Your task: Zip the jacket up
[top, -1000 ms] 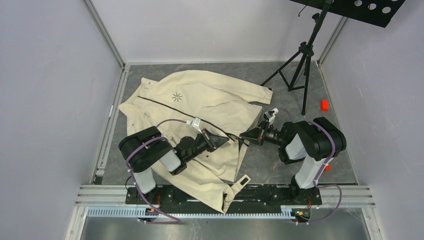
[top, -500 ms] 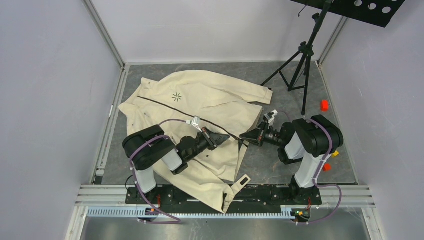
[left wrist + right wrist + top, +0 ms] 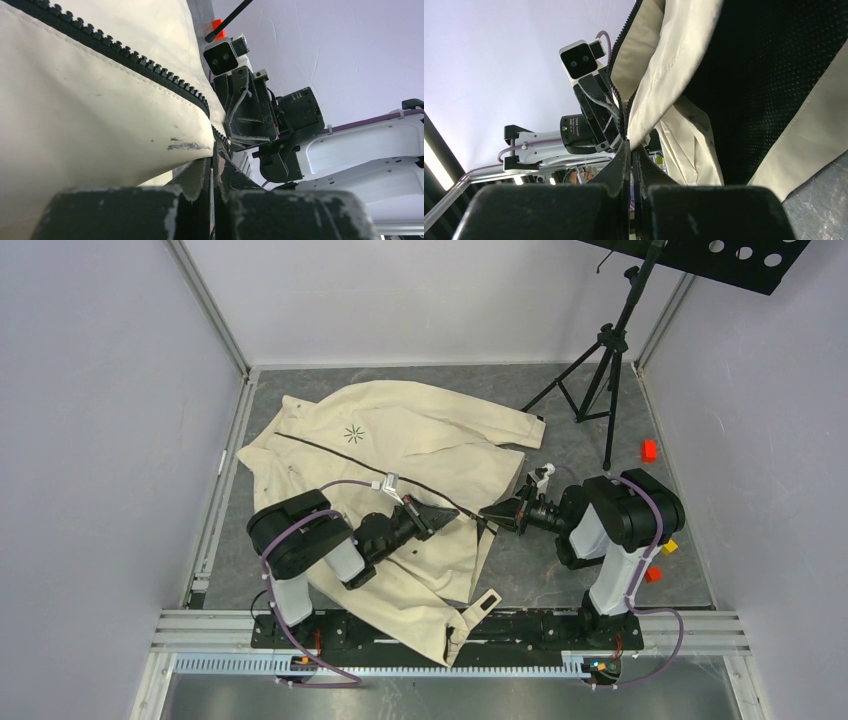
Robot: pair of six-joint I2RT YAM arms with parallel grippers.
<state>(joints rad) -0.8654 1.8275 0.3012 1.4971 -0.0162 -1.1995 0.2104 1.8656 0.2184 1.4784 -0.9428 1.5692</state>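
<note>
- You are looking at the jacket (image 3: 400, 445) lying spread on the table (image 3: 600, 570), with the collar at the far left.
- The left gripper (image 3: 448, 516) is pinching the cream front edge just beside the zipper (image 3: 125, 52). Its jaws are almost fully closed on the fabric.
- The right gripper (image 3: 488, 513) is facing it, with its jaws pressed together on the jacket's edge where the dark lining (image 3: 764, 75) is showing.
- Both grippers are sitting near each other, tip toward tip.
</note>
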